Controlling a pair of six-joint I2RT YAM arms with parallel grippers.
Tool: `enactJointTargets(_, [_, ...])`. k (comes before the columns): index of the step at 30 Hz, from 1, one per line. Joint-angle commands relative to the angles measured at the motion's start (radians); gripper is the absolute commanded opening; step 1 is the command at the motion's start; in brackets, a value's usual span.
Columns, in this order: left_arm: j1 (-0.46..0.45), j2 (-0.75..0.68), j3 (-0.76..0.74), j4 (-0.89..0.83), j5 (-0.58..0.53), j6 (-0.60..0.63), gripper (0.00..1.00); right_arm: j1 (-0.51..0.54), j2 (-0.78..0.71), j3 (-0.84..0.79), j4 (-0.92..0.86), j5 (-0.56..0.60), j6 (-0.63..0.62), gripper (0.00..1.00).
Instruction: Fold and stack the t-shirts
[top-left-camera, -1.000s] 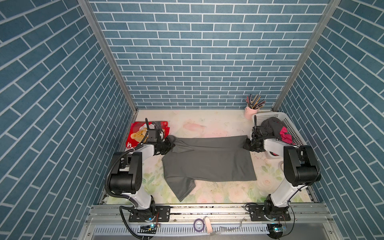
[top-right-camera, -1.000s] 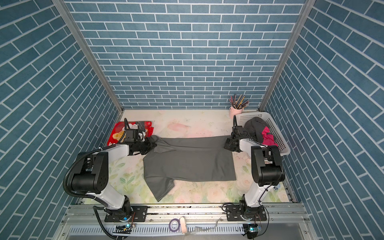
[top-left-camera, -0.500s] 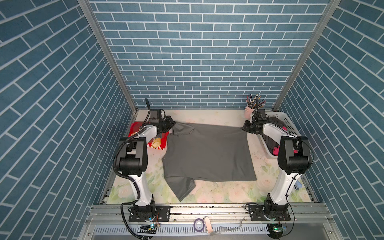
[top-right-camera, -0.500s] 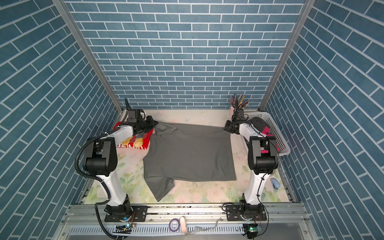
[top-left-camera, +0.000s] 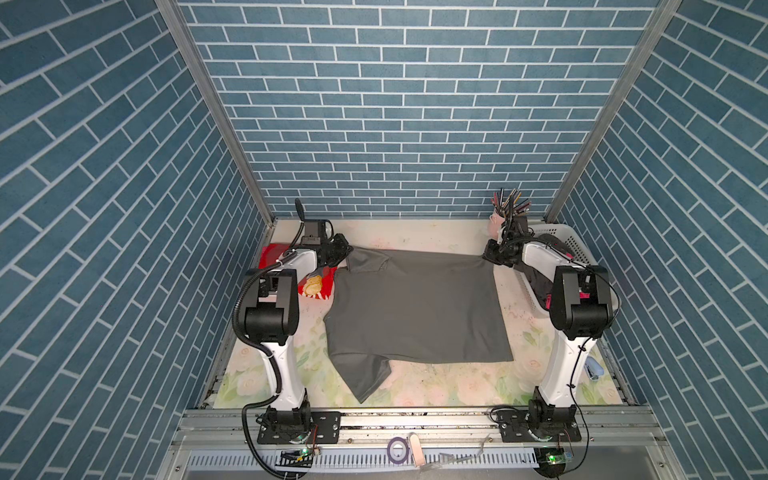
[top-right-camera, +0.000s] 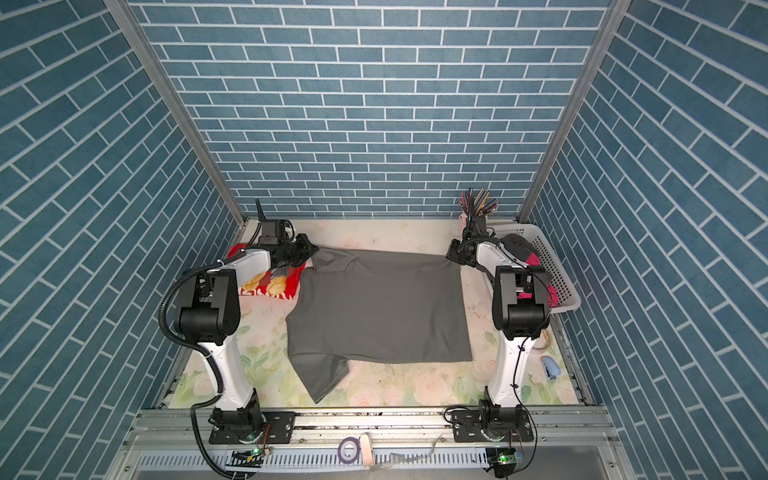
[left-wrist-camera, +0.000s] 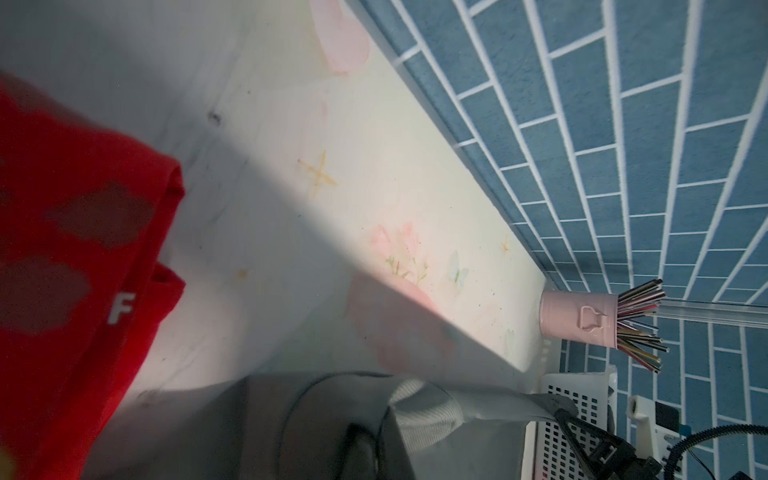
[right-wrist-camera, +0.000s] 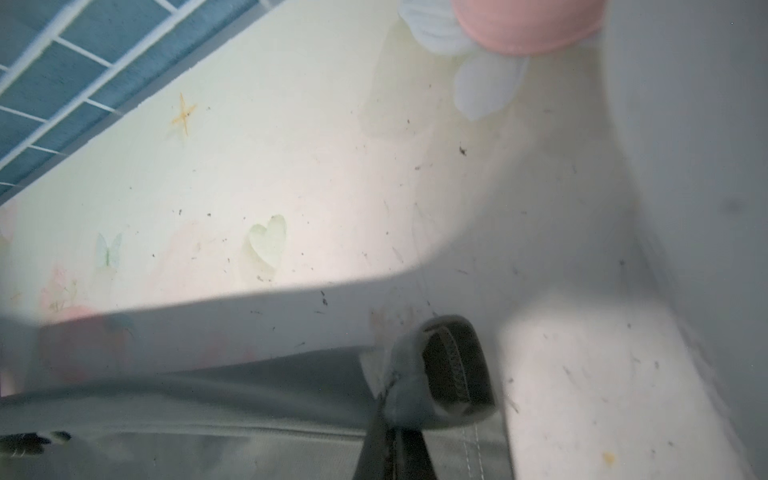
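Nearest me, well short of both grippers, one sleeve (top-left-camera: 365, 380) of the dark grey t-shirt (top-left-camera: 415, 307) pokes my way. Its body now lies spread flat, where a second ago it was doubled over at mid-table. Both far corners are pinched: the left gripper (top-left-camera: 344, 250) is clamped on the far sleeve, the right gripper (top-left-camera: 491, 254) on the hem. Just outboard of the left one lies the red t-shirt (top-left-camera: 324, 291). Outboard of the right sits the white basket (top-left-camera: 575, 245) holding dark and magenta shirts (top-right-camera: 517, 245), with the pencil cup (left-wrist-camera: 577, 318) crowding just beyond.
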Motion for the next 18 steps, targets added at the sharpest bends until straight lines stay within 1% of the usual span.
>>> enactJointTargets(1, [0.003, -0.058, -0.043, 0.009, -0.009, -0.003, 0.00, 0.007, -0.072, -0.061, -0.016, 0.026, -0.006, 0.00])
enactJointTargets(9, [0.015, -0.103, -0.112, 0.020, 0.009, 0.002, 0.00, 0.009, -0.147, -0.195, 0.024, 0.035, 0.001, 0.00])
enactJointTargets(18, [0.033, -0.153, -0.174, 0.013, 0.027, 0.022, 0.00, 0.010, -0.182, -0.276, 0.047, 0.039, 0.009, 0.00])
